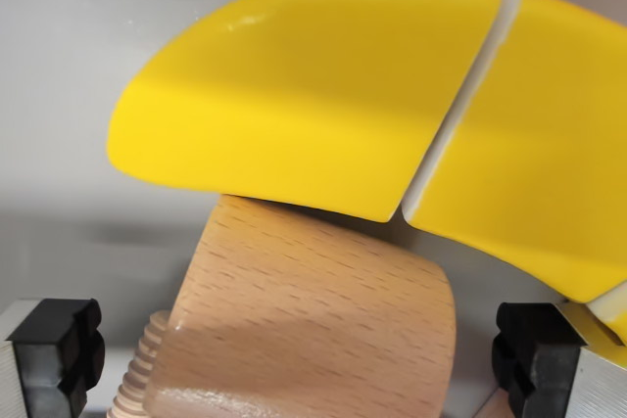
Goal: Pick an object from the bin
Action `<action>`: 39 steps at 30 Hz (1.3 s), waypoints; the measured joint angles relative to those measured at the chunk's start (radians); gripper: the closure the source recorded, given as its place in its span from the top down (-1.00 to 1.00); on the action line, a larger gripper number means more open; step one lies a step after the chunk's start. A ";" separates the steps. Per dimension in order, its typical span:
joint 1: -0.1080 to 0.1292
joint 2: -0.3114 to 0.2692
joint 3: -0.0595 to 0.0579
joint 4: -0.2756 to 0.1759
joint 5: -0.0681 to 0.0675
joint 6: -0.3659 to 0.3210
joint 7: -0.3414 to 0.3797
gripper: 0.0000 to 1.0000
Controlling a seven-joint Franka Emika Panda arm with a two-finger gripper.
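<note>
Clearly the nearest candidate is the wooden piece (313, 325), a beech-coloured cylinder-like block with a ridged, threaded section at its lower left; it sits directly between the two black fingertip pads, one pad (61, 351) at the wrist view's left and the other at the right. The gripper (299, 354) is spread wide, with a gap on each side of the wood, so it grasps nothing. Judging by its look, the wood is rigid and fairly light, with a smooth, slightly glossy finish that could slip; closing across its broad rounded body seems the safest hold. Just beyond the claw, touching or overlapping the block's far edge, lies a yellow plastic banana toy (323, 95), split by white seams into at least three segments, hard and slick by appearance. The grey bin floor (59, 124) shows around them. The block's base, the banana's right end and the bin walls are cut off, and a blurred metallic shape at the top left corner cannot be identified.
</note>
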 joint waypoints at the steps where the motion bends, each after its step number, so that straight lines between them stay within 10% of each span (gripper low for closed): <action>1: 0.000 0.000 0.000 0.000 0.000 0.000 0.000 -1.00; 39: 0.000 -0.016 0.000 -0.004 0.000 -0.010 0.000 -1.00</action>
